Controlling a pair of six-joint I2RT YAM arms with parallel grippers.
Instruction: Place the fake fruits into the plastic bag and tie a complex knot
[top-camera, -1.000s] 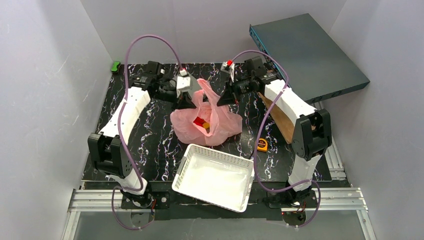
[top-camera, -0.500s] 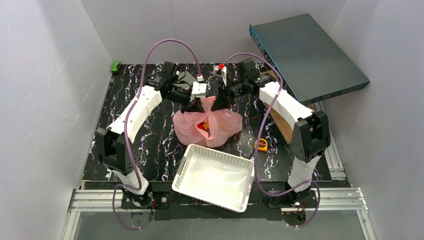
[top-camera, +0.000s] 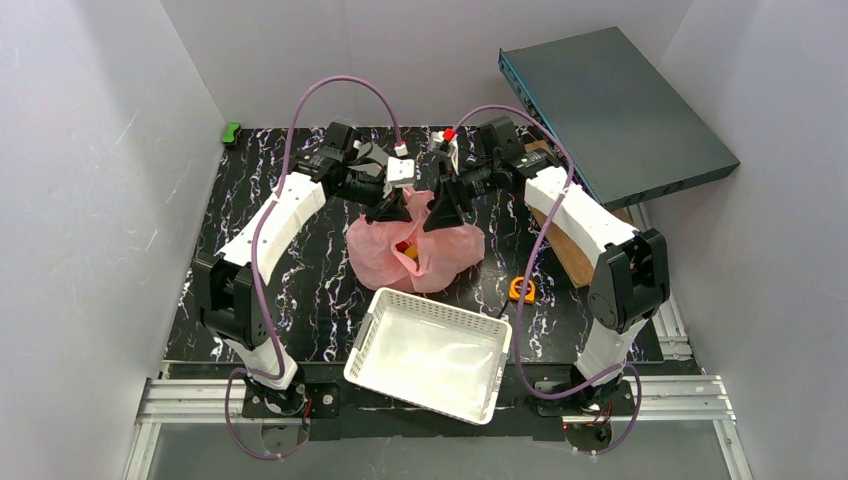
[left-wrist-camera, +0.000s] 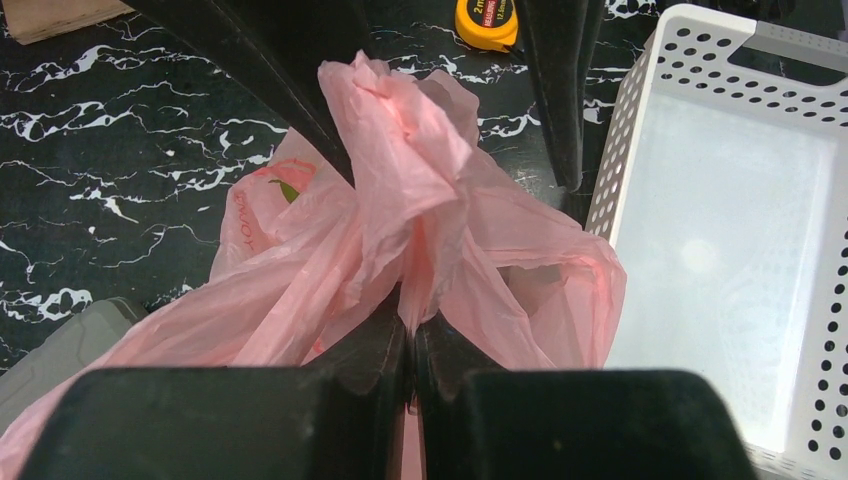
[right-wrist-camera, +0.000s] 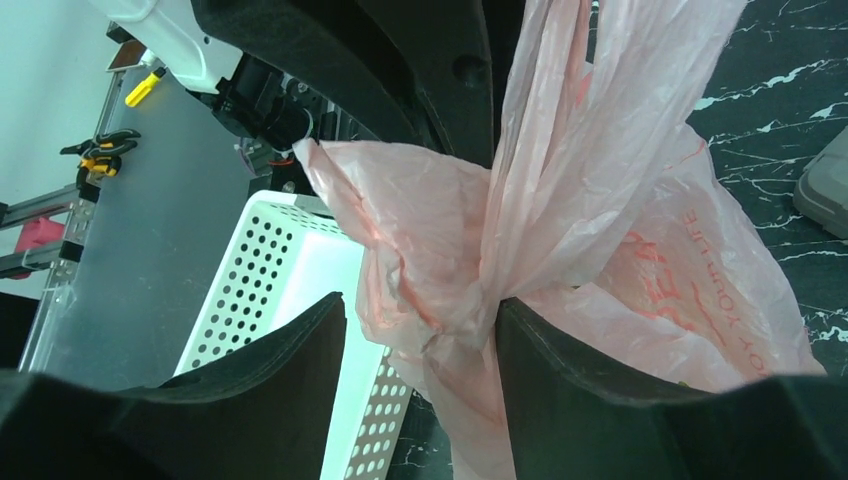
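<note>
The pink plastic bag (top-camera: 440, 255) sits mid-table with red and yellow fake fruits (top-camera: 405, 248) showing through its mouth. My left gripper (top-camera: 392, 210) hangs over the bag's top and is shut on a thin pink handle strip (left-wrist-camera: 412, 300). My right gripper (top-camera: 443, 215) faces it closely, open, with the other bunched handle strip (right-wrist-camera: 450, 300) lying between its fingers against the right finger (right-wrist-camera: 560, 370). The strips cross and gather into a crumpled lump (left-wrist-camera: 400, 120); I cannot tell whether it is a knot.
A white lattice basket (top-camera: 430, 350) lies just in front of the bag. A yellow-orange tape measure (top-camera: 521, 289) is to the bag's right. A wooden board (top-camera: 565, 245) and a dark flat box (top-camera: 610, 100) fill the back right.
Both grippers have swung inward and met over the bag, drawing the handles together. My right gripper has gone from shut to open. The left has stayed shut on its strip.
</note>
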